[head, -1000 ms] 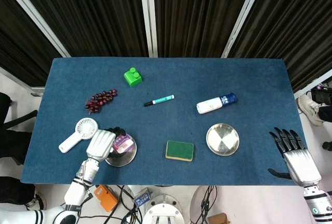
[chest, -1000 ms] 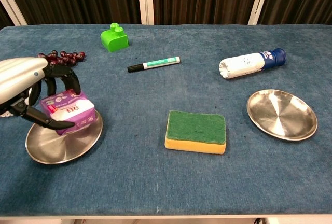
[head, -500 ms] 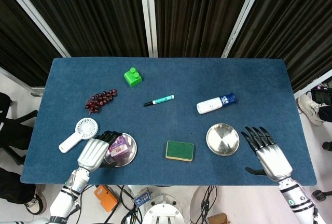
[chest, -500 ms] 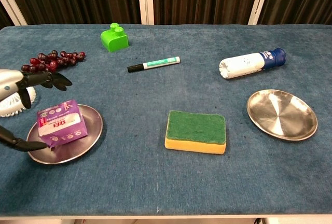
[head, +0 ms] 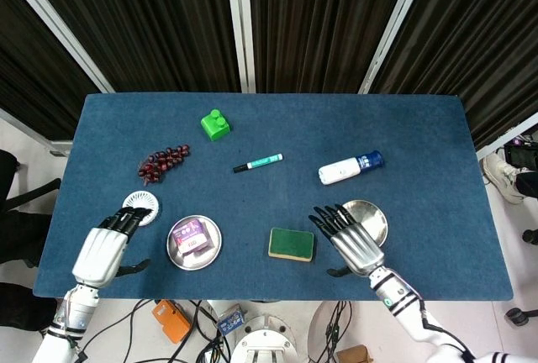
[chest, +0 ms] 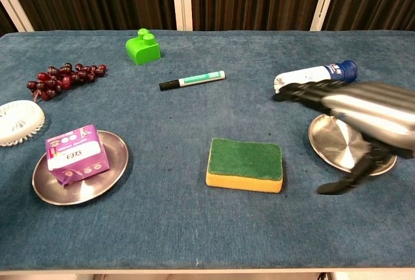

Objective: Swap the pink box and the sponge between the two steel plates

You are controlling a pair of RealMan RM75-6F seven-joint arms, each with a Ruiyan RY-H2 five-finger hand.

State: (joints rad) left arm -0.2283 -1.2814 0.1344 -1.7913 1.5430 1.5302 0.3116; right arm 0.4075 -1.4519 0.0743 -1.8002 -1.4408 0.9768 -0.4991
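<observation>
"Half finished, or less?"

"Half, judging by the layout. Found the pink box sitting on the left steel plate and the sponge flat on the table between the plates, touching neither. Saw nothing lying on the right steel plate."

"And the hands?"

"Spread wide, holding nothing: left hand well off beside its plate, right hand over the right plate's edge, just beside the sponge. Left to do, probably: sponge onto the right plate."
</observation>
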